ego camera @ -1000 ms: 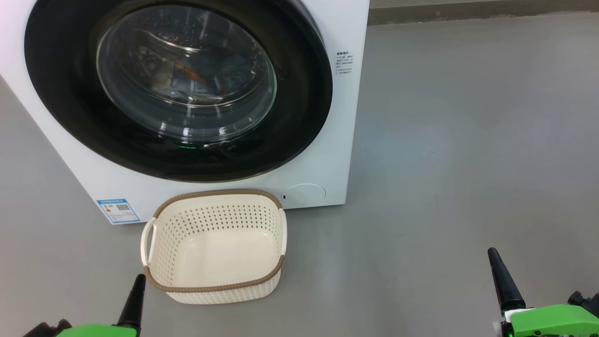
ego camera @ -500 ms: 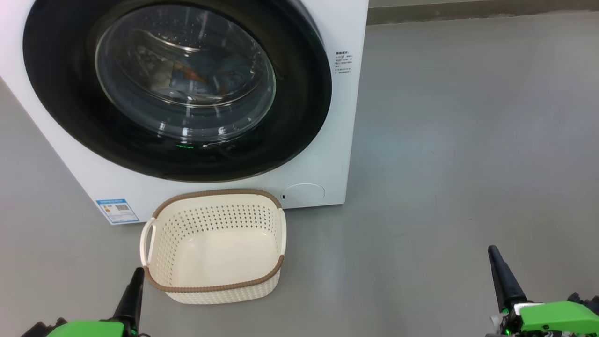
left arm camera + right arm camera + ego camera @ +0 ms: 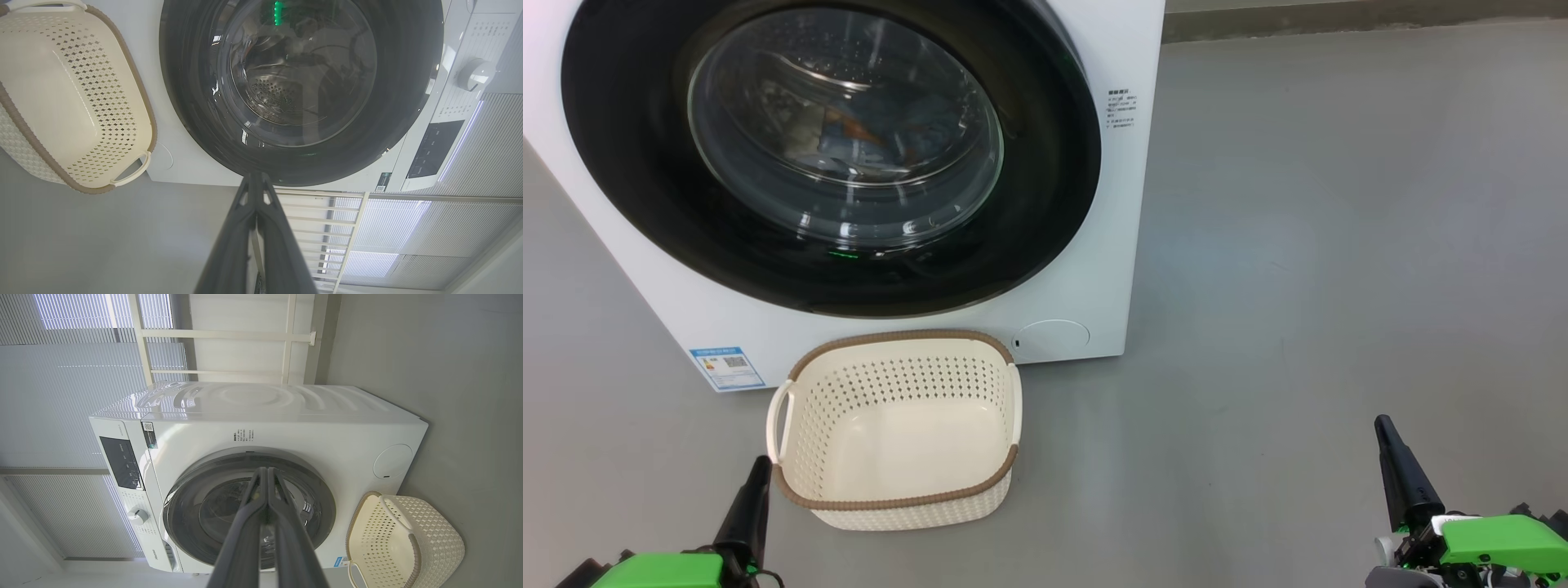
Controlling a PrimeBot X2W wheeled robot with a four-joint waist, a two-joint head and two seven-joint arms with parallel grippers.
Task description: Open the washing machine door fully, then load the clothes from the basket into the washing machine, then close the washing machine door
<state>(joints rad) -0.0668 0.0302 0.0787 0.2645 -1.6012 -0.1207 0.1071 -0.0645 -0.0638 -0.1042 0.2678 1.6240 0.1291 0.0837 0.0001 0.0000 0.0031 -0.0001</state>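
Closed washing machine door (image 3: pixel 833 147) blocks the drum (image 3: pixel 271 92); basket (image 3: pixel 898 380) stands before it.

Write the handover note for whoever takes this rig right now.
Both shut and empty: left gripper beside the basket at its near left corner, right gripper over bare floor.
The clothes lie inside the washing machine, visible through the glass.
The basket is empty, on the floor before it.
The washing machine door looks closed.
Done: clothes loaded, door shut. Left: apparently nothing.

washing machine door (image 3: pixel 629 204): top cut by upper frame edge | clothes (image 3: pixel 882 135): dim behind glass, outline unclear | printed text (image 3: pixel 1121 109), upper centre: too small to read | blue label sticker (image 3: pixel 727 367): unreadable
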